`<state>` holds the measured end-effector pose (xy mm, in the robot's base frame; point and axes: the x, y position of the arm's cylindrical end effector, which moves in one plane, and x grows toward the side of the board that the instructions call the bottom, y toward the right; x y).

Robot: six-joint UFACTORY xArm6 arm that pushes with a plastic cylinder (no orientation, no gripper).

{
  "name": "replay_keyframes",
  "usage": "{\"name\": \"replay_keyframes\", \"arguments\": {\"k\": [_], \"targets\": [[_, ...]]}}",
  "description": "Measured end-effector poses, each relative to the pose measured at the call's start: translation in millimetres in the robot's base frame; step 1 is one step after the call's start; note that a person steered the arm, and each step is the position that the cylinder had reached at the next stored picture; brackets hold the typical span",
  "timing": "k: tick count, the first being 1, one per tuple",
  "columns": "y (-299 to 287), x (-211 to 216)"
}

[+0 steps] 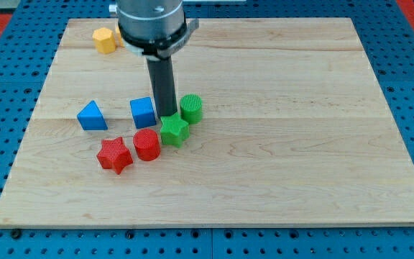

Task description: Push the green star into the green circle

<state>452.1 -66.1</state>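
While the arm is standing over the upper left part of the wooden board [279, 144], its dark rod [164, 83] is reaching down into a tight cluster of blocks. My tip [167, 115] is resting at the upper edge of the green star [174, 131], between the blue cube [143, 112] on the view's left and the green circle [191, 108] on the view's right. The arm is carrying no jaws at all, only this straight rod, so it is holding nothing.

The green star is sitting just below and to the left of the green circle; the two are appearing to touch or nearly touch at the star's upper right point, though the exact contact cannot be confirmed. Nothing is lying between them.

Crowding the star on its left is the red circle [146, 144], which is sitting just beside it. Further left, the red star [114, 155] is lying just beside the red circle. The blue triangle [92, 116] is standing near the blue cube, apart from it. The two yellow blocks are lying well apart from the rest, near the board's top left corner, partly beside the arm's grey housing [152, 21].

Count: two green blocks, two red blocks, two blue blocks, two yellow blocks, eight in all. The board is sitting on a blue perforated surface [6, 79].
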Motion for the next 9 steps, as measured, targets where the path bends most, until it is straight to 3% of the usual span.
{"name": "replay_keyframes", "arguments": {"k": [2, 3, 4, 5, 6, 7, 9], "targets": [[41.3, 8.0], [88.3, -9.8], [57.7, -38.4], [118.8, -24.3], [113.7, 82.6], [53.3, 80.9], [6.6, -9.0]]}}
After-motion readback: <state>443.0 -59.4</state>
